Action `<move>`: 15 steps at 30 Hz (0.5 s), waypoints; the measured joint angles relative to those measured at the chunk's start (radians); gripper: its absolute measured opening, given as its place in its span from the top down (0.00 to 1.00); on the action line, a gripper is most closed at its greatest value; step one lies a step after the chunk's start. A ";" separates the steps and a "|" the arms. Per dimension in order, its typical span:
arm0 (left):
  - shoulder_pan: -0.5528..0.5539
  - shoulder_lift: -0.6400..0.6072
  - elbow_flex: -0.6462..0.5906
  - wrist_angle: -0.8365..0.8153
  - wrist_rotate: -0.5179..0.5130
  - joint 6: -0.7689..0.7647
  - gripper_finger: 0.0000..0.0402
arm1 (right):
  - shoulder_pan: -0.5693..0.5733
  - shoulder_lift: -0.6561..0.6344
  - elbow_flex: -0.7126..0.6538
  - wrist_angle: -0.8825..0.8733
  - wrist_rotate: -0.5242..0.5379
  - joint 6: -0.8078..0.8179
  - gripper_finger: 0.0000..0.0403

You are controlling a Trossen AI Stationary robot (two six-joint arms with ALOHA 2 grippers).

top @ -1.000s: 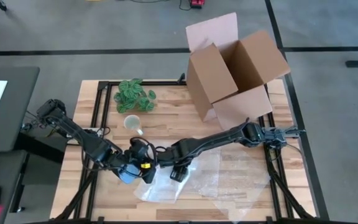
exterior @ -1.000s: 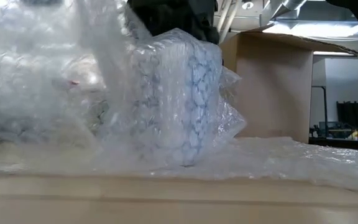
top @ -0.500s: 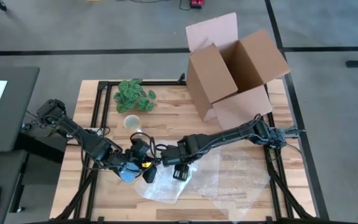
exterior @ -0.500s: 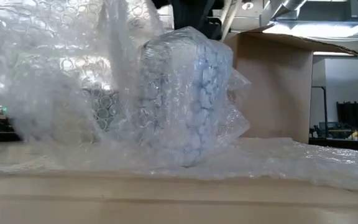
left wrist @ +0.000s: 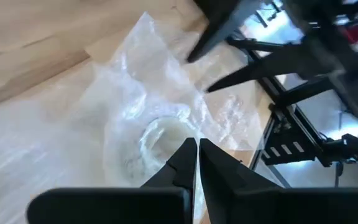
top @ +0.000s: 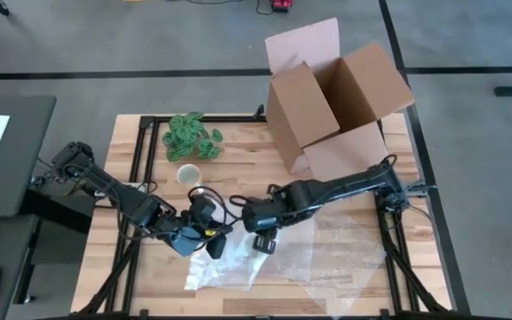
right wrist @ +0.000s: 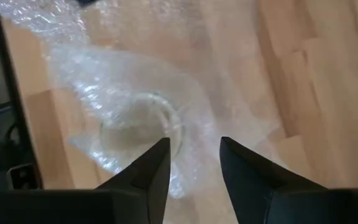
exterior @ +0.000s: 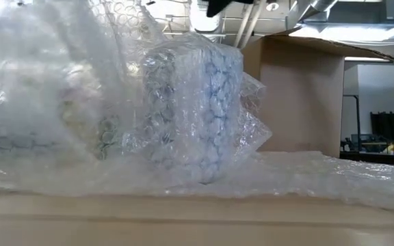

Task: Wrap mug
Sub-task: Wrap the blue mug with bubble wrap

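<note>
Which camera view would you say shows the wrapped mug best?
The low view: the mug stands upright in bubble wrap, side-on and filling the frame. Both wrist views look down on its rim through the wrap. In the high view the arms largely hide it.

The left gripper is pinching the bubble wrap, which is lying over a mug.

Two dark jointed arms, black cables, yellow mark near left pincer
</note>
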 joint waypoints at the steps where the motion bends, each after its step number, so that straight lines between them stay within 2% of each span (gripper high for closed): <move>1: 0.007 0.000 0.000 0.005 0.014 0.014 1.00 | 0.005 0.001 -0.001 0.001 0.002 0.000 0.69; 5: 0.027 0.000 0.000 -0.034 0.107 0.047 1.00 | 0.033 0.019 -0.001 -0.003 0.006 0.000 0.70; 11: 0.025 -0.008 0.002 -0.349 0.313 -0.160 0.99 | 0.042 0.024 -0.002 -0.013 0.014 0.031 0.70; 15: 0.021 -0.008 -0.077 -0.402 0.435 -0.200 0.90 | 0.035 0.020 -0.002 -0.034 0.015 0.044 0.70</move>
